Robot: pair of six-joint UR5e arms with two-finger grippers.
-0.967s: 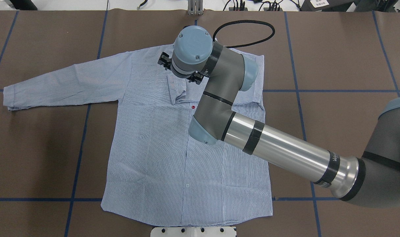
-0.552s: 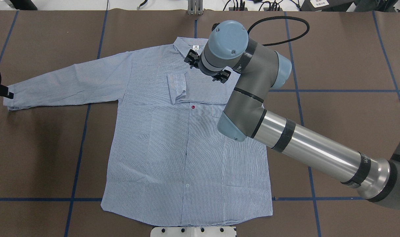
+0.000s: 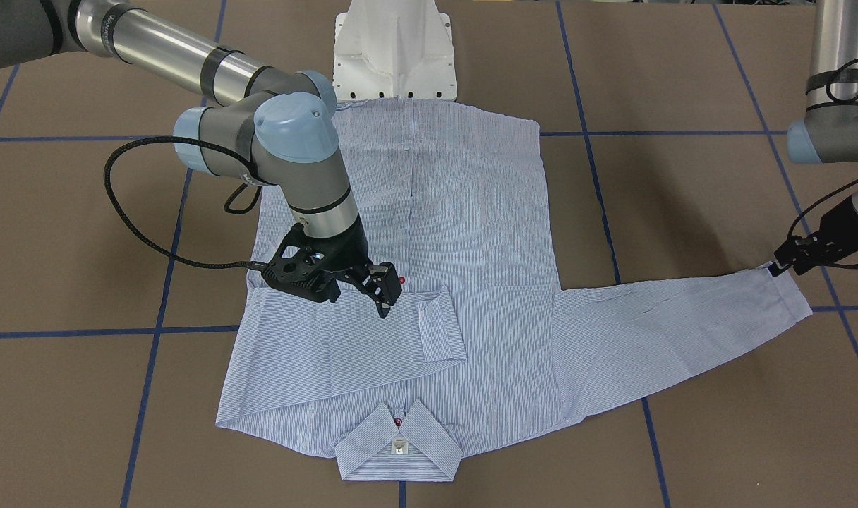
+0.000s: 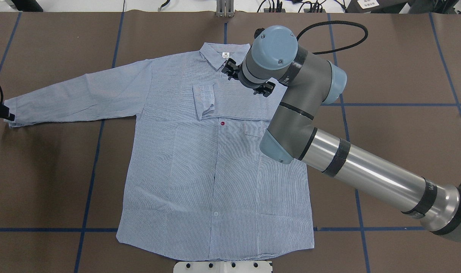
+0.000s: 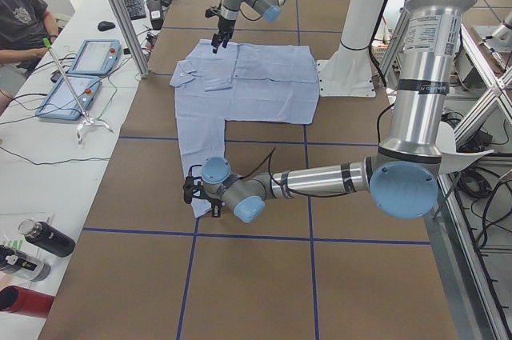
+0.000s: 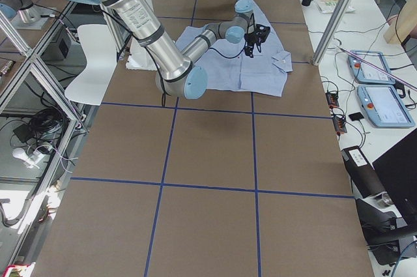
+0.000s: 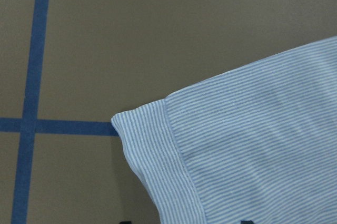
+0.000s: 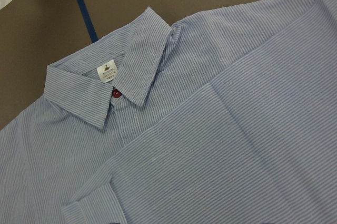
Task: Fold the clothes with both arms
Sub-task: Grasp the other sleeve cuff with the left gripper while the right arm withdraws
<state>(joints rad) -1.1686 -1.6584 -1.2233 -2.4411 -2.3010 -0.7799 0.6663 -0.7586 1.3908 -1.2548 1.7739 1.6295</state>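
Note:
The light blue striped shirt (image 4: pixel 200 182) lies flat and face up, with its collar (image 4: pixel 225 55) at the far side. One sleeve is folded across the chest, its cuff (image 3: pixel 439 324) resting near the red button. My right gripper (image 3: pixel 358 296) hovers open and empty just above that folded sleeve, beside the cuff. The other sleeve stretches out to the left. My left gripper (image 3: pixel 782 267) sits at the end of its cuff (image 7: pixel 158 150), its fingers spread on either side of the fabric and not closed on it.
The white pedestal base (image 3: pixel 394 49) touches the shirt's hem. The right arm's black cable (image 4: pixel 336 34) loops over the table beyond the collar. Blue tape lines cross the brown tabletop. A side table (image 5: pixel 48 140) with pendants and bottles runs along the far edge, and a person (image 5: pixel 20 20) sits there.
My right arm swung a little to the right, still above the folded sleeve. The left gripper came in from the left edge to the outstretched cuff.

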